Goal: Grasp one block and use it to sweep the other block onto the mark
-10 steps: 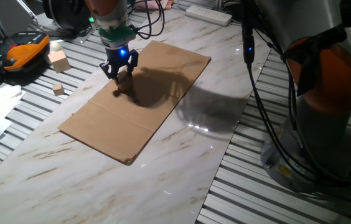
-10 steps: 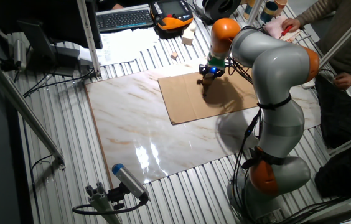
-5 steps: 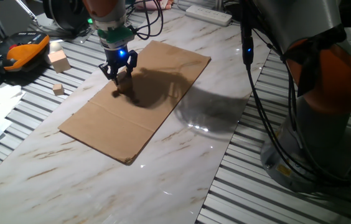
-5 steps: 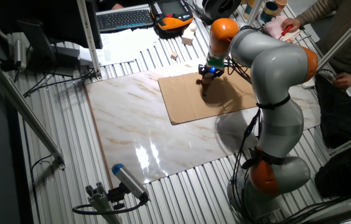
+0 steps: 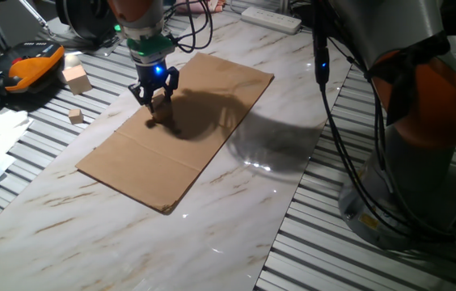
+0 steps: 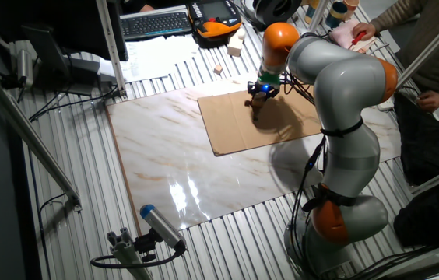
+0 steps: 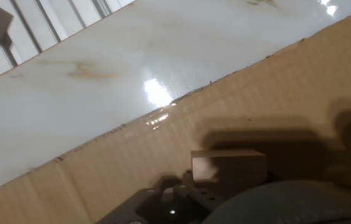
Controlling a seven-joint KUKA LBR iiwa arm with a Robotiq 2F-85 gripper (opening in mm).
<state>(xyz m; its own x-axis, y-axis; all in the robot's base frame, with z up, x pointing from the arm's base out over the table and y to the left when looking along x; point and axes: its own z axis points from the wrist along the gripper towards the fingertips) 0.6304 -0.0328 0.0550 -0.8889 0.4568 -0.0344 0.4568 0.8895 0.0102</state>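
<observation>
Block in the tool, at about the same height above cardboard as earlier.

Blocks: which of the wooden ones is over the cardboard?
The block held in the gripper above the cardboard. The other two blocks lie off the cardboard on the ribbed table.

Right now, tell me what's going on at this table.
A KUKA arm has its end effector low over the cardboard sheet on the marble table. A wooden block is held in the fingers above the cardboard. Two more wooden blocks lie off the cardboard. The mark is not visible.
</observation>
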